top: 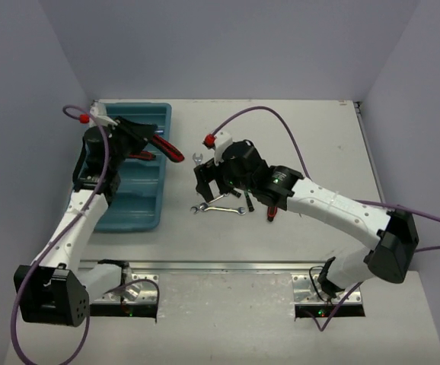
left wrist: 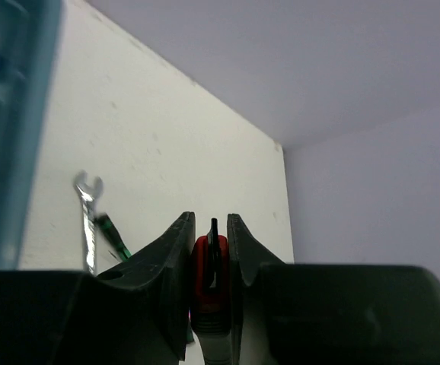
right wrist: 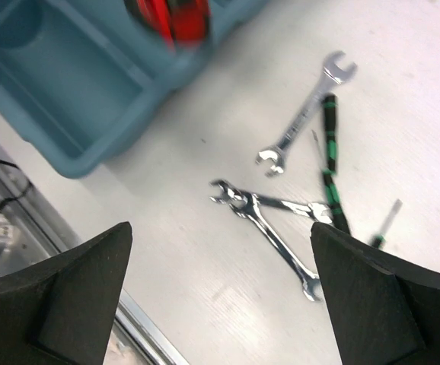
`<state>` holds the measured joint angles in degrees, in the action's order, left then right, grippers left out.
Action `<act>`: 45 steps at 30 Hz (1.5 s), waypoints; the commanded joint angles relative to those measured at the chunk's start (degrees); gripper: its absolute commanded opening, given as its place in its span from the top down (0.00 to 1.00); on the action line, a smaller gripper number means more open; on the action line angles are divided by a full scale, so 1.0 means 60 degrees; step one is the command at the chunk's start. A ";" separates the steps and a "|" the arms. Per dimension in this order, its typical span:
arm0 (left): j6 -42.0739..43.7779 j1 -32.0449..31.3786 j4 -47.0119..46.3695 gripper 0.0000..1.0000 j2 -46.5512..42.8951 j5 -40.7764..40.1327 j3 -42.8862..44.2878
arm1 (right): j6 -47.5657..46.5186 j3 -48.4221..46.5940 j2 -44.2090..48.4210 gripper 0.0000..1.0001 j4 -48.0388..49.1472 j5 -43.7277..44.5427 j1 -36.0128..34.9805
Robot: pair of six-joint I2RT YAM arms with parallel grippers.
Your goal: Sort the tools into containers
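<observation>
Pliers in my L fingers at the tray edge; R fingers spread over the wrenches.
My L fingers [top: 151,141] are clenched on the red-blk pliers [top: 170,150] at the right rim of the blue tray [top: 140,214], w/ the red ends sticking out past the rim over the worktop [top: 311,129]. My R fingers [top: 221,190] gape wide, gripping nothing, above two crossed wrenches [right wrist: 269,220]. A third wrench [right wrist: 304,114] and blk-green screwdrivers [right wrist: 330,163] lie just beside those. A red-handled tool [top: 270,214] sits partly under my R arm.
</observation>
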<state>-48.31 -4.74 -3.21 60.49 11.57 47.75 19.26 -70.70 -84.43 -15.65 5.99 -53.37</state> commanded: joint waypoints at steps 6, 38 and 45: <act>-0.0781 0.3073 0.0981 1.00 0.3162 -0.3013 0.2682 | 0.0110 0.2092 0.2878 0.01 -0.0688 0.2431 0.0603; 0.0629 0.3544 0.2172 0.00 0.0445 0.0837 0.1610 | 0.0963 0.2582 0.1334 0.01 -0.2768 0.1671 0.4695; 0.2579 0.3523 0.3104 0.00 -0.2859 0.1885 -0.0211 | 0.1878 0.2922 0.0307 0.23 -0.1980 0.0385 0.5177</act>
<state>-41.61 16.58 10.28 49.97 17.94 51.42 25.50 -54.03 -80.76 -31.92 13.75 -22.51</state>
